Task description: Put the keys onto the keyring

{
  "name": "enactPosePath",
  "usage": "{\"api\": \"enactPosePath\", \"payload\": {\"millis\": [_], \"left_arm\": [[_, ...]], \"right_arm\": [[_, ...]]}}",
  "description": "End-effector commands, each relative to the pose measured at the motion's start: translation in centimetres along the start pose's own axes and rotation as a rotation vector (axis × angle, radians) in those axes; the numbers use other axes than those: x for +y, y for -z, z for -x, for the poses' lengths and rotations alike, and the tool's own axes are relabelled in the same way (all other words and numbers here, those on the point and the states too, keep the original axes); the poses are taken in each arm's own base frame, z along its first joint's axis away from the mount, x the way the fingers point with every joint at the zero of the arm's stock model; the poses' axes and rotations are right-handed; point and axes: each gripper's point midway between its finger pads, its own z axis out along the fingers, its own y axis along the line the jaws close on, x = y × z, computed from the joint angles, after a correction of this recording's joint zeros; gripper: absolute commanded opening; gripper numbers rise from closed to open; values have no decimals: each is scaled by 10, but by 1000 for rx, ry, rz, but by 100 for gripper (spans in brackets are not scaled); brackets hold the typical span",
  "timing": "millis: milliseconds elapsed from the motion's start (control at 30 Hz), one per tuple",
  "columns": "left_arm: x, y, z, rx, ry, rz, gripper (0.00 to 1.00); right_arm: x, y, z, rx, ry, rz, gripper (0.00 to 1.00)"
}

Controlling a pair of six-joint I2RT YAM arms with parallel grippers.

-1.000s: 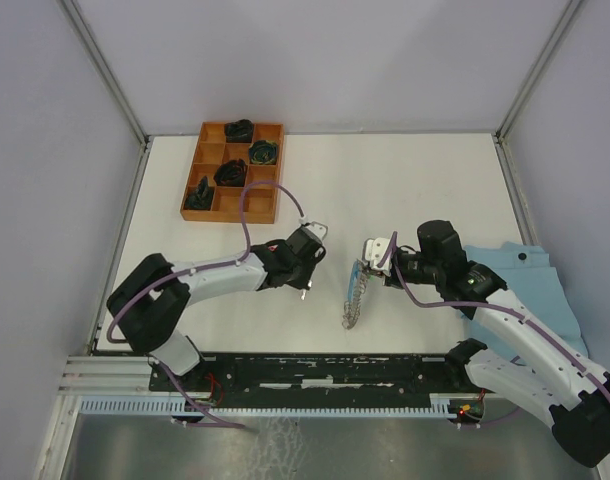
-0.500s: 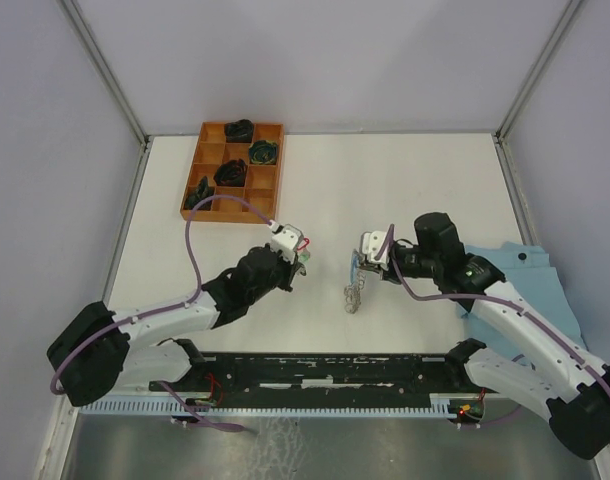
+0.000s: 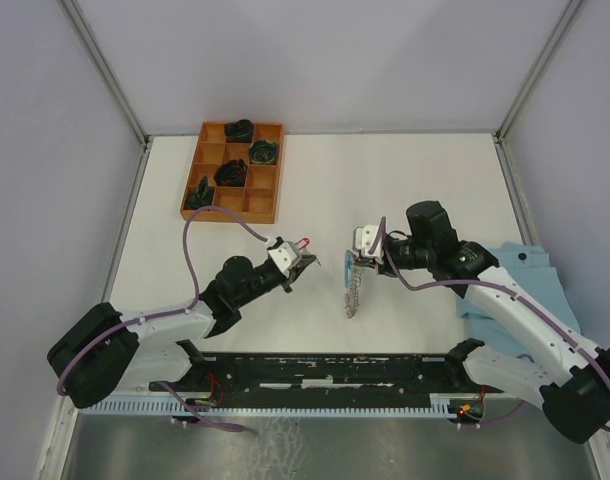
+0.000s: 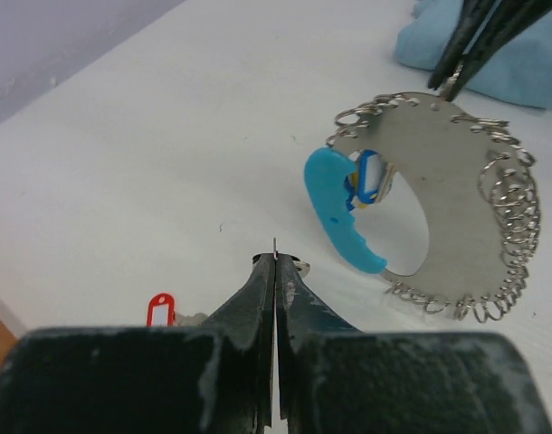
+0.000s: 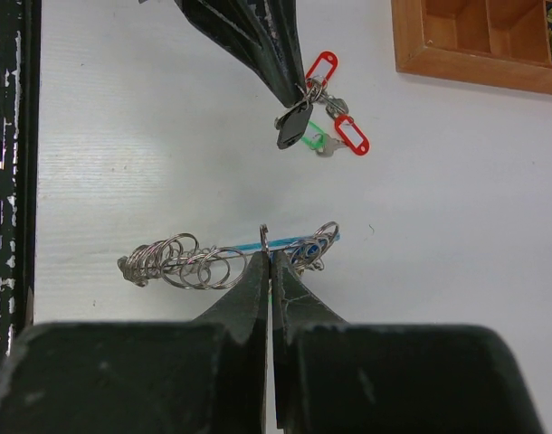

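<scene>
The left pincer (image 4: 275,264) grips a key (image 5: 294,125), the right pincer (image 5: 269,258) grips the keyring (image 4: 457,181); next they must meet for threading.

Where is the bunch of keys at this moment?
In the top view the keys lie on the table by the left end effector, just left of the keyring held by the right end effector.

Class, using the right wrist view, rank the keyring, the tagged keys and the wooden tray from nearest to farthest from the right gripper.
1. keyring: pinched by the right gripper, trailing left.
2. keys: ahead, slightly right, on the table.
3. wooden tray: far top-right corner.
</scene>
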Motion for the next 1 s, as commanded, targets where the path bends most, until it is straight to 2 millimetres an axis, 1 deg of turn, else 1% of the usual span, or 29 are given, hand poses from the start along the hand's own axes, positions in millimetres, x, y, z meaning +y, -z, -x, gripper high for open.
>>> {"api": "enactPosePath", "payload": {"millis": [0, 133, 233, 400, 500, 667, 767, 967], "left_arm": [[-15, -3, 46, -199, -199, -123, 3], [-22, -4, 47, -191, -295, -186, 3], [-25, -3, 51, -191, -334, -211, 3], [-32, -2, 50, -181, -403, -258, 3], [-37, -1, 57, -202, -436, -272, 3], [-44, -1, 64, -208, -478, -295, 3], [-48, 1, 64, -214, -495, -301, 3], [-53, 1, 66, -222, -500, -307, 3]], "right_arm": [[-18, 4, 35, -82, 103, -11, 1], [-22, 1, 37, -87, 136, -11, 1], [-24, 0, 35, -73, 160, -12, 1], [-24, -2, 34, -65, 207, -6, 1], [-22, -7, 30, -50, 233, 7, 1], [-21, -19, 27, -21, 310, 21, 1], [-22, -24, 28, -17, 343, 18, 1], [-21, -29, 30, -19, 359, 26, 1]]}}
